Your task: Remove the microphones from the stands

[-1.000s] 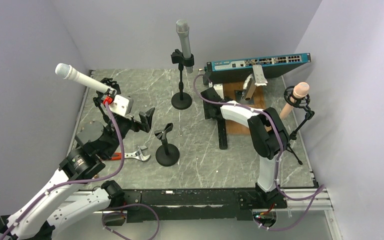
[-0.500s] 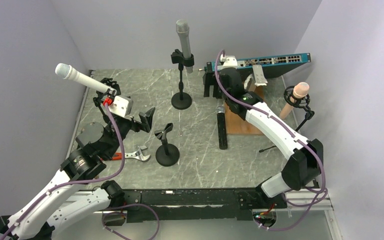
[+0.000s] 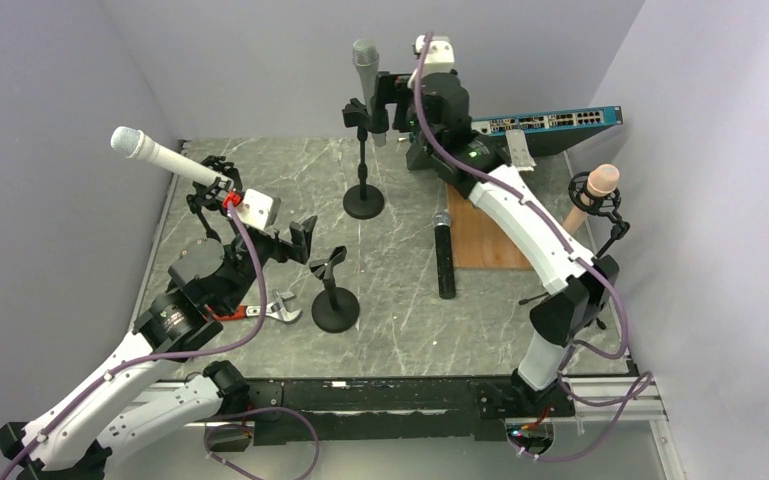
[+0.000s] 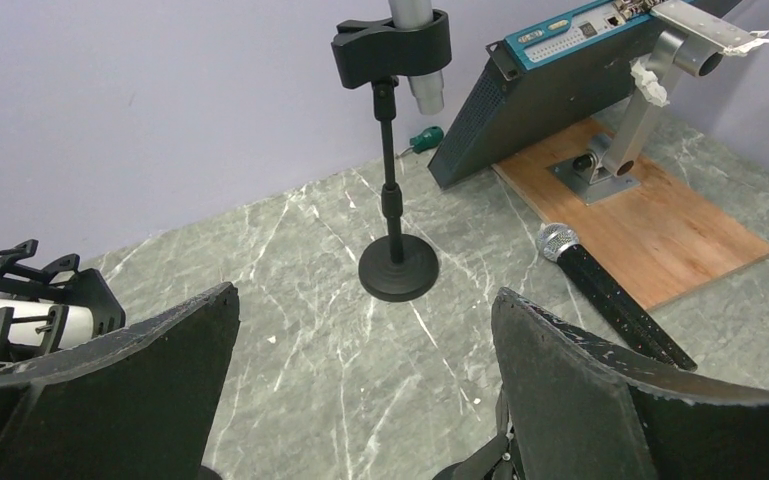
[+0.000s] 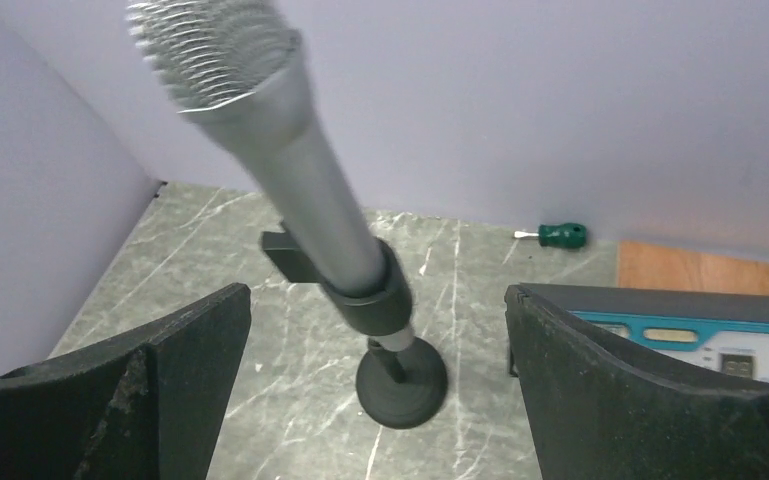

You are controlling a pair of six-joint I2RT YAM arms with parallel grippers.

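A silver microphone (image 3: 368, 78) stands tilted in the black clip (image 3: 367, 120) of a round-base stand (image 3: 364, 203) at the back centre. My right gripper (image 3: 387, 100) is open, raised just right of the microphone at clip height, not touching it. In the right wrist view the microphone (image 5: 290, 165) and clip (image 5: 378, 295) sit ahead between the spread fingers of the gripper (image 5: 377, 300). My left gripper (image 3: 300, 232) is open and empty, high over the table's left part. In the left wrist view the stand (image 4: 398, 272) lies ahead of the gripper (image 4: 365, 295).
A white microphone (image 3: 157, 156) sits on a stand at the left. An empty stand (image 3: 334, 297), a wrench (image 3: 276, 309), a black microphone (image 3: 445, 252) lying flat, a wooden board (image 3: 487, 237), a network switch (image 3: 545, 122) and a pink microphone (image 3: 596, 190) on a tripod stand around.
My right arm has swung from low over the wooden board up and back to the left, beside the silver microphone. My left gripper has shifted slightly right.
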